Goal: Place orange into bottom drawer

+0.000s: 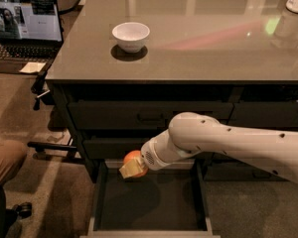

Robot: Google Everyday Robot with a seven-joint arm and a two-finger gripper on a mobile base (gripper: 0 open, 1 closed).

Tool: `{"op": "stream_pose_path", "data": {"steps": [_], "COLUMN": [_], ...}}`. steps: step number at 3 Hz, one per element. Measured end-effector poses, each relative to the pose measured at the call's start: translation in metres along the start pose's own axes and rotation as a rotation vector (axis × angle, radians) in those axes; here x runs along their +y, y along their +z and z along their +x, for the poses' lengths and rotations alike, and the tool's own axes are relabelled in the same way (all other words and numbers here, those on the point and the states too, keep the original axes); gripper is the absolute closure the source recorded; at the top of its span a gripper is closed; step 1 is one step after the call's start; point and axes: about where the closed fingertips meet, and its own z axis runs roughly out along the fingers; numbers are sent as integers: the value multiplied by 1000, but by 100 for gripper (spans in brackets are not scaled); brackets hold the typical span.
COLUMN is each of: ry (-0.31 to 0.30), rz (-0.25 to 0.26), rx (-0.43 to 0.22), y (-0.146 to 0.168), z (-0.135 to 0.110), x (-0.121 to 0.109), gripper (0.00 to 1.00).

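**First speaker:** Where is the orange right now?

**Second speaker:** The orange (133, 157) is clamped between the fingers of the gripper (131, 168), at the tip of the white arm (223, 138) reaching in from the right. It hangs in the air over the back left part of the bottom drawer (149, 205), touching nothing but the gripper.

**First speaker:** Is the drawer ready for it?

**Second speaker:** Yes. It is pulled out toward me with its dark, flat floor bare, so there is a landing spot right under the fruit. The handled drawers above (149, 115) are closed, which I think is why the arm comes in low, in front of them.

**First speaker:** Why grip it there rather than let go?

**Second speaker:** My guess is that it is round and smooth, so it would roll or bounce if dropped from this height. Lowering it closer to the floor first seems wise.

**First speaker:** Anything else around?

**Second speaker:** A white bowl (131, 35) sits on the glossy tabletop (213, 53), well apart from the arm. An open laptop (25, 29) rests lower down to the left.
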Motion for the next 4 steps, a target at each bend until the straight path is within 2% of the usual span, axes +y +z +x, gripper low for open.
{"op": "stream_pose_path", "data": {"steps": [1, 3, 4], "ry": [-4, 23, 52], "rz": [-65, -222, -275], "rx": [-29, -81, -150], "y": [21, 112, 155], "z": [8, 70, 99], "x": [-13, -70, -96], "gripper": [100, 100, 100]}}
